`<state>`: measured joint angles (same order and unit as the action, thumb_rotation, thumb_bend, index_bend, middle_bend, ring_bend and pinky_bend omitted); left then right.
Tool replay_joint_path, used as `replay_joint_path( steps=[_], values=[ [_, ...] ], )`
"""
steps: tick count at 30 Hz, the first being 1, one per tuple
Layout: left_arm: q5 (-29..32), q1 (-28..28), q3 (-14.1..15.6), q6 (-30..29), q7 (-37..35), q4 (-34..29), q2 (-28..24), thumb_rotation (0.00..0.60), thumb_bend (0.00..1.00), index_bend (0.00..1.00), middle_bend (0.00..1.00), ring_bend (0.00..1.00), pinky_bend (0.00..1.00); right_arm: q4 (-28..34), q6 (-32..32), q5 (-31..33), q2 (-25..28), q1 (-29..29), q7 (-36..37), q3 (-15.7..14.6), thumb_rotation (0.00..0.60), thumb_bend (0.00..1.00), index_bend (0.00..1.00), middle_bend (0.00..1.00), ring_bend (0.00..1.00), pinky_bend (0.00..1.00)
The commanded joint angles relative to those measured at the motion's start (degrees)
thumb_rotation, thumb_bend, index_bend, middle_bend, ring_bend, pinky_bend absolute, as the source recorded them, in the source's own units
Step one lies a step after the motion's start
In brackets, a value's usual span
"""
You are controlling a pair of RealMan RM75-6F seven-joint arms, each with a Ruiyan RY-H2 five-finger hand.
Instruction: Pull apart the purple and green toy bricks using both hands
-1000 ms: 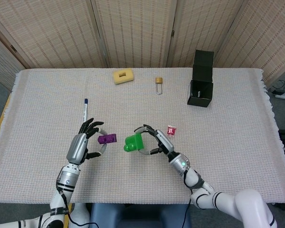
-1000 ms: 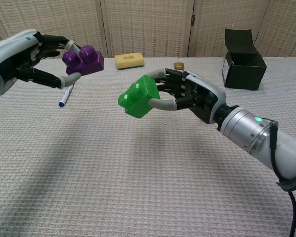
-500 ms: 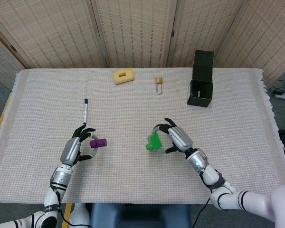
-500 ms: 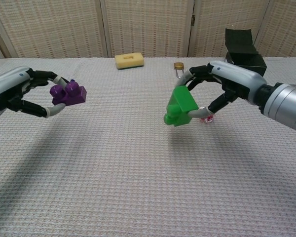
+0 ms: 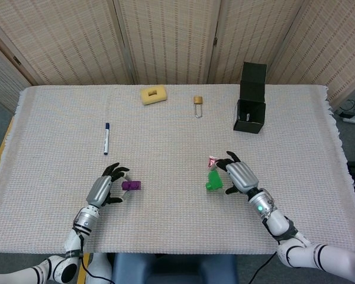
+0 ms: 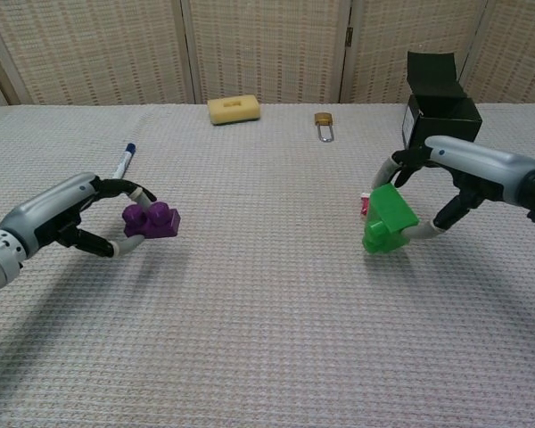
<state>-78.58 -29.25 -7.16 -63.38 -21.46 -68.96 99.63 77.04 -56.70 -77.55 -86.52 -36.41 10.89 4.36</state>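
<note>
Bricks apart. Purple brick (image 6: 152, 220) pinched in left hand (image 6: 67, 218), green brick (image 6: 388, 218) gripped in right hand (image 6: 459, 183) (both low over the tabletop (image 6: 267, 303), well separated).

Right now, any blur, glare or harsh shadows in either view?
Head view: sharp and evenly lit, no glare; purple brick and green brick read clearly. Chest view: also crisp, only soft shadows on the table under the left hand and right hand; no motion blur.

No text, label or number can be read here — on anything.
</note>
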Motion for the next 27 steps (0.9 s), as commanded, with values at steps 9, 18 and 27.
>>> replay_joint_path(
  steps=[9, 18, 27],
  values=[
    [-4.90, -1.26, 2.29, 0.76, -8.06, 4.78, 0.54, 0.600, 0.62, 0.47, 0.17, 0.00, 0.00, 2.68, 3.03, -3.01, 4.82, -0.56, 5.36, -0.66, 0.600, 0.27, 0.08, 0.03, 0.07, 0.00],
    [-4.75, -1.04, 3.12, 1.85, -8.27, 2.61, -1.20, 0.600, 0.36, 0.02, 0.06, 0.00, 0.00, 9.46, 4.92, -7.57, 13.73, -0.63, 13.86, -2.53, 0.600, 0.27, 0.00, 0.00, 0.00, 0.00],
    [-9.08, 1.30, 4.09, -6.62, 1.19, -0.18, -6.70, 0.600, 0.32, 0.00, 0.00, 0.00, 0.00, 13.75, -9.04, -12.26, 20.44, 5.89, 5.87, -2.95, 0.600, 0.27, 0.00, 0.00, 0.00, 0.00]
  ],
)
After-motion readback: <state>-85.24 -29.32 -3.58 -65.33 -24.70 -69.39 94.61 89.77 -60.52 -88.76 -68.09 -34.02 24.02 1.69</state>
